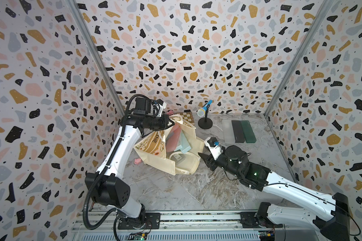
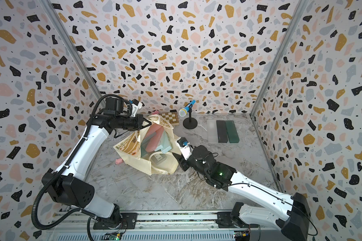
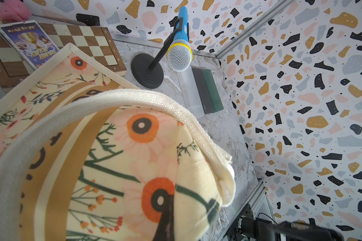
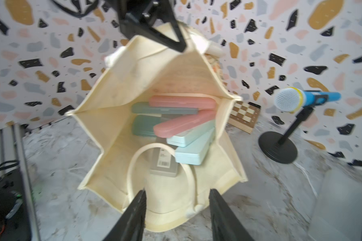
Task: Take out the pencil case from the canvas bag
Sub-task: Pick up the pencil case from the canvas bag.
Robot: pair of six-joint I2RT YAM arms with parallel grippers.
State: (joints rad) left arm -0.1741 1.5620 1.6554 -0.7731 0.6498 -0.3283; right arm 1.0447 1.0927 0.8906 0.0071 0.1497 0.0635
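— where's the canvas bag (image 1: 185,167)?
— mid tabletop (image 1: 176,194), a bit left of centre. it lies on its side with the mouth gaping toward the near right, and the printed face with the tan band is turned to the left.
— and the left hand (image 1: 171,123)?
— clenched on the bag's far rim, holding that edge up off the tabletop so the mouth stands open like a tent.
— what's inside?
— a heap of cases. from the right wrist view there's a pink pencil case (image 4: 184,123) slantwise on top, another pink one behind it and grey-green ones beneath. a mint pencil case (image 4: 191,153) lies on the right with a second mint one against it. a grey pencil case (image 4: 164,167) with a barcode label is nearest the mouth, seen through the loop of the white handle (image 4: 134,159).
— right hand (image 4: 178,191)?
— released, fingers spread, nothing between them. it sits just beside the bag's near right edge, pointing into the mouth, clear of every case.
— anything else about?
— a microphone (image 1: 205,108) on a stand beyond the bag, and a chessboard (image 1: 187,117) at the far edge.
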